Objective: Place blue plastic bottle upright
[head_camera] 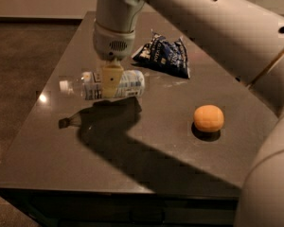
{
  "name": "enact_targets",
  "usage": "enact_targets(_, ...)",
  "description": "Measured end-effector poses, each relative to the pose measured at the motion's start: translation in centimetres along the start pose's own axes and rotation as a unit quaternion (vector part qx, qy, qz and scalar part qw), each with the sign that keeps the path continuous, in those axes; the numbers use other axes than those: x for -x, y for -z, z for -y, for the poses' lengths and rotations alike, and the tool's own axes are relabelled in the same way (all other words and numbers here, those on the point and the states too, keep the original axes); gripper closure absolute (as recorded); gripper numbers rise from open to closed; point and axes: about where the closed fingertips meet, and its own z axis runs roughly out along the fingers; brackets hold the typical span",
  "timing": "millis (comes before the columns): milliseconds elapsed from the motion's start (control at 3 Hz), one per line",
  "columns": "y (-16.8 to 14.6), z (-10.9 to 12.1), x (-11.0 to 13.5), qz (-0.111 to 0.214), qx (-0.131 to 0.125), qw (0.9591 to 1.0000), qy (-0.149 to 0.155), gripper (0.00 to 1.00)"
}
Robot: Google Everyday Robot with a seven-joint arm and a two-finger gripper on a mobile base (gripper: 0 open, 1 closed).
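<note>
The blue plastic bottle (128, 83) is clear with a white cap at its left end and a white-and-blue label. It hangs level above the dark table (47, 141), lying on its side, and casts a shadow below. My gripper (111, 82) comes straight down from above and is shut on the bottle's middle. One tan finger (112, 81) shows in front of the bottle; the other is hidden behind it.
A dark blue foil snack bag (164, 54) lies on the table behind and to the right of the bottle. An orange round fruit (208, 117) sits at the right. My arm fills the upper right of the view.
</note>
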Motion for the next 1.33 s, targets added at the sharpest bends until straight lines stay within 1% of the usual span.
enact_targets(333, 2.4, 1.3, -0.8, 0.088, -0.008, 0.9957, -0.028, 1.0)
enact_targets(667, 5.1, 1.3, -1.9, 0.181, -0.035, 0.9806, -0.067, 1.0)
enact_targets(1000, 7.1, 0.9, -2.7, 0.265, -0.069, 0.9552, -0.111, 1.0)
enact_targets(1333, 8.6, 1.1, -3.5, 0.343, -0.106, 0.9218, -0.147, 1.0)
